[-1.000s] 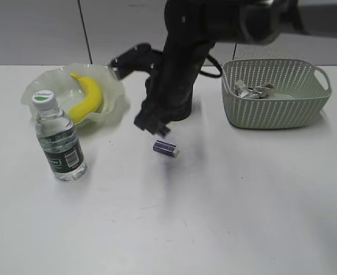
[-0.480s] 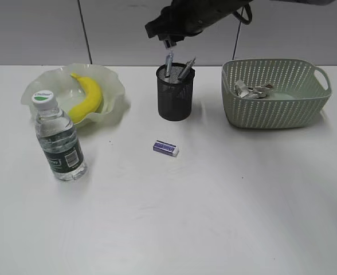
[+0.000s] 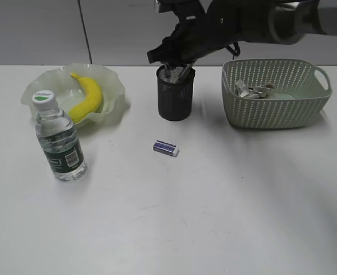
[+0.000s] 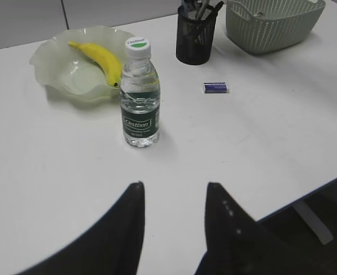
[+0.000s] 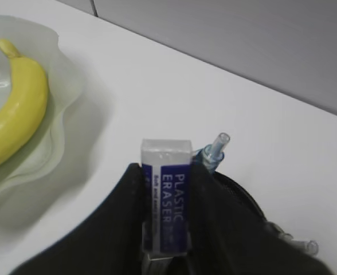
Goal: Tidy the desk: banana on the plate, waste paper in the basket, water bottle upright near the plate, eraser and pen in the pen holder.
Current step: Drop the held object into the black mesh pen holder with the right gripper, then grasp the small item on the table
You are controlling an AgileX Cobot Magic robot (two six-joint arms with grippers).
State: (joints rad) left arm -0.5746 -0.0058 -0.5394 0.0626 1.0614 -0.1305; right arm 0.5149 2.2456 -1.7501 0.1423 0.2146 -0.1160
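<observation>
My right gripper (image 5: 166, 172) is shut on a white eraser with a blue "PLASTIC ERASER" sleeve (image 5: 165, 150), held just above the black mesh pen holder (image 5: 246, 201), beside a clear pen (image 5: 214, 148) that stands in it. In the exterior view the right arm (image 3: 214, 26) hangs over the pen holder (image 3: 175, 97). Another blue-sleeved eraser (image 3: 166, 148) lies on the desk (image 3: 214, 200) in front of it. The banana (image 3: 88, 94) lies in the wavy plate (image 3: 114, 100). The water bottle (image 3: 58, 140) stands upright before the plate. My left gripper (image 4: 173, 189) is open and empty.
The sage-green basket (image 3: 277, 109) stands at the back right with the crumpled waste paper (image 3: 251, 89) inside. The grey wall runs right behind the pen holder and the basket. In the left wrist view the desk's front edge (image 4: 306, 192) is close at the lower right.
The right arm rose from low over the desk near the lying eraser, swung back above the pen holder, and has now come down closer over its rim. The eraser on the desk stayed put.
</observation>
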